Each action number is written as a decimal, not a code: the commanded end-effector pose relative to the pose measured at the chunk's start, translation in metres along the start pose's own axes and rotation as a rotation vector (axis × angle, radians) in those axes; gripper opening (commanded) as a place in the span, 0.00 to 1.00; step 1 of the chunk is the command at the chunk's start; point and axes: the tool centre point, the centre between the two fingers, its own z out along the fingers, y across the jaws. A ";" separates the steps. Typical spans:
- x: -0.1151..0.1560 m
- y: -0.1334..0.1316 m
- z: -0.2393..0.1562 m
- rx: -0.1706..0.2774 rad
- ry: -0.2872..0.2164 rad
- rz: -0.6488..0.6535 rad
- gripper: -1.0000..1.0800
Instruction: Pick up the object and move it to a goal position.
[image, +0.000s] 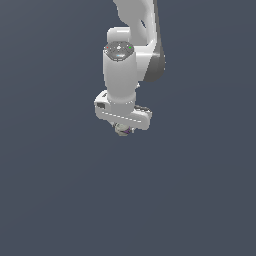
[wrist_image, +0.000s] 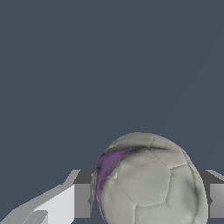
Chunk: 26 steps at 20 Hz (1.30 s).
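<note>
The object is a small grey-white ball with a purple streak and dark seams. In the exterior view only a bit of the ball (image: 122, 130) shows under the white hand of the arm. In the wrist view the ball (wrist_image: 148, 179) sits between the two grey fingers (wrist_image: 82, 194), which press on it from both sides. My gripper (image: 123, 129) is shut on the ball; in the exterior view its fingers are mostly hidden by the hand. I cannot tell from these views whether the ball rests on the floor or hangs above it.
Only a plain dark grey-blue ground (image: 200, 200) shows around the arm in both views. The white arm (image: 132, 50) rises toward the top of the exterior view. No goal marker shows.
</note>
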 end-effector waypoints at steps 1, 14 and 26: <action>-0.007 0.010 -0.027 0.001 0.001 0.000 0.00; -0.042 0.062 -0.175 0.001 0.001 0.001 0.00; -0.063 0.097 -0.276 0.000 0.002 0.001 0.00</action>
